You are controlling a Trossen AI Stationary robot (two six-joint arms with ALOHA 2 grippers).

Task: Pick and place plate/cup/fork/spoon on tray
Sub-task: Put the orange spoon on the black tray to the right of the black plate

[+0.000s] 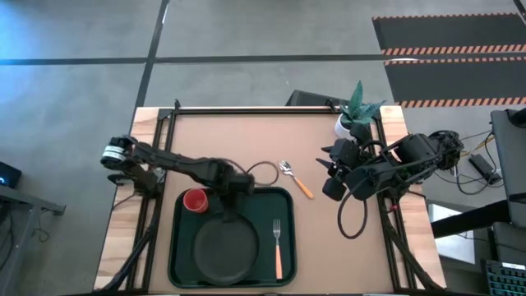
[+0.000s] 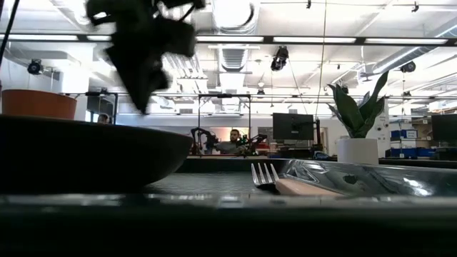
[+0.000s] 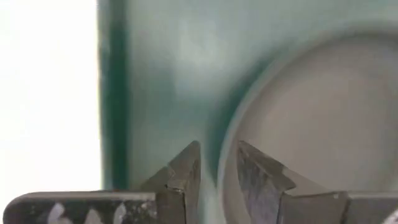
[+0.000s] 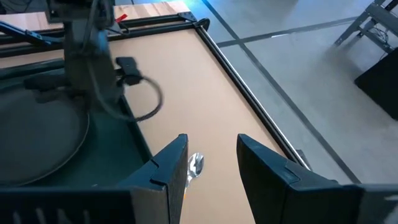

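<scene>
In the high view we saw the left gripper (image 1: 228, 207) over the far rim of the plate (image 1: 223, 247), which lay inside the tray (image 1: 283, 197). The cup (image 1: 194, 201) stood in the tray's far corner, just beside this gripper on its outer side. The fork (image 1: 278, 245) lay in the tray on the other side of the plate, well apart from the gripper, with the tines pointing to the far edge. The spoon (image 1: 293, 177) lay on the tabletop (image 1: 246, 140) just outside the tray, between the two arms. The right gripper (image 1: 333, 160) waited above the tabletop near the plant pot (image 1: 345, 126), and the spoon was near it on the side towards the tray.

In the low view the plate (image 2: 86, 157) filled the near left part, the cup (image 2: 37, 104) showed behind it, and the fork (image 2: 275, 178) rested on the tray floor. The left gripper (image 2: 146, 43) hung above the plate as a dark shape; we could not tell its fingers here.

In the left wrist view the fingers (image 3: 183, 174) stood a little apart, with the plate rim (image 3: 227, 149) in the gap, not pressed by them.

In the right wrist view the fingers (image 4: 171, 165) stood apart with nothing between them, and the spoon (image 4: 195, 164) lay on the tabletop well below and ahead of them.
</scene>
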